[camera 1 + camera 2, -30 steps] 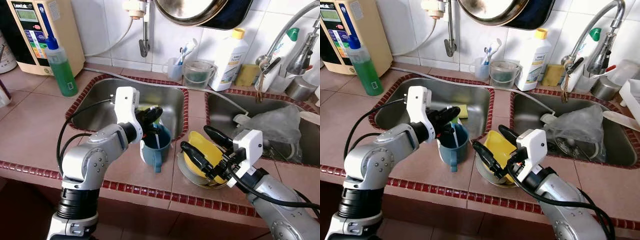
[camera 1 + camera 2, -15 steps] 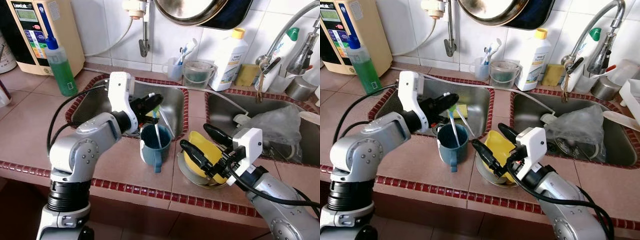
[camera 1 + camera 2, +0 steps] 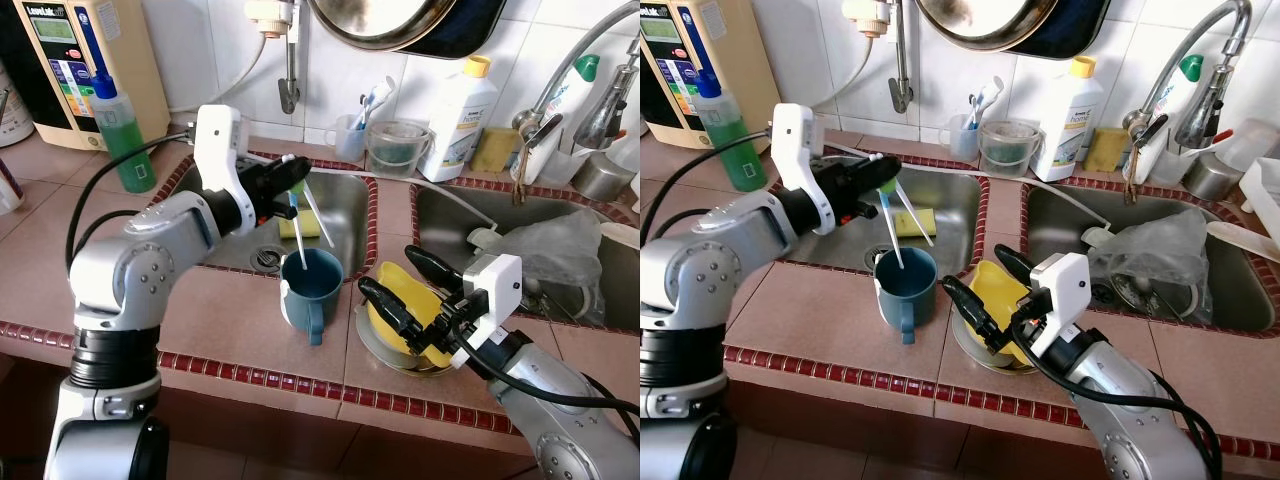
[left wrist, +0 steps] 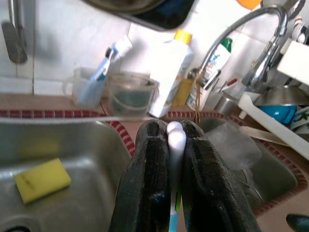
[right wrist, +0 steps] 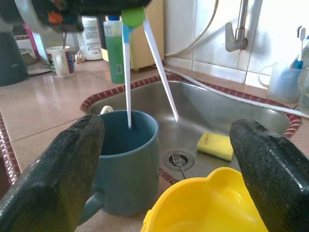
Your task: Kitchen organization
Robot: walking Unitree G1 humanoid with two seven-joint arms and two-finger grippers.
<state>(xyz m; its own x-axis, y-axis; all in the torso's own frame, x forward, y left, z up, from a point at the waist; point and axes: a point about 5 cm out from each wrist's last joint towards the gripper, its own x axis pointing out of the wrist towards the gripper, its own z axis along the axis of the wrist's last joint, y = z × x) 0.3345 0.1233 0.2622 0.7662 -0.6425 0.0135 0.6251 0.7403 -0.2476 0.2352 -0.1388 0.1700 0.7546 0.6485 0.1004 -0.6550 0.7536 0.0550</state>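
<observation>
**Left gripper lifts toothbrushes over blue mug**

Left gripper (image 3: 293,172) clenched on two thin white-handled toothbrushes (image 3: 299,222), held above round blue ceramic mug (image 3: 311,291). One brush has green and blue at its gripped end; its lower tip hangs just inside the mug mouth. Other brush angles out toward the sink, tip clear of the mug. Left wrist view: black fingers (image 4: 150,181) pressed tight on a white rounded handle end (image 4: 175,140).

Blue mug stands upright on brown tiled counter (image 3: 60,270), handle toward the robot, at the front edge of left stainless steel sink basin (image 3: 345,205). Yellow rectangular sponge (image 4: 42,180) lies in that basin, near the drain (image 3: 267,257).

Right gripper (image 3: 398,292) spread wide, holding nothing, fingers either side of yellow plastic bowl (image 3: 415,304), which sits in a grey dish just right of the mug. Right wrist view: black fingers (image 5: 53,166) frame mug and bowl rim.

Back ledge: clear plastic cup with toothbrushes (image 3: 353,132), translucent measuring cup (image 3: 394,148), white bottle with yellow cap (image 3: 456,118). Green liquid bottle with blue top (image 3: 122,135) on counter at left. Chrome tap (image 3: 575,68) over right basin, crumpled clear plastic bag (image 3: 555,250) inside it.
</observation>
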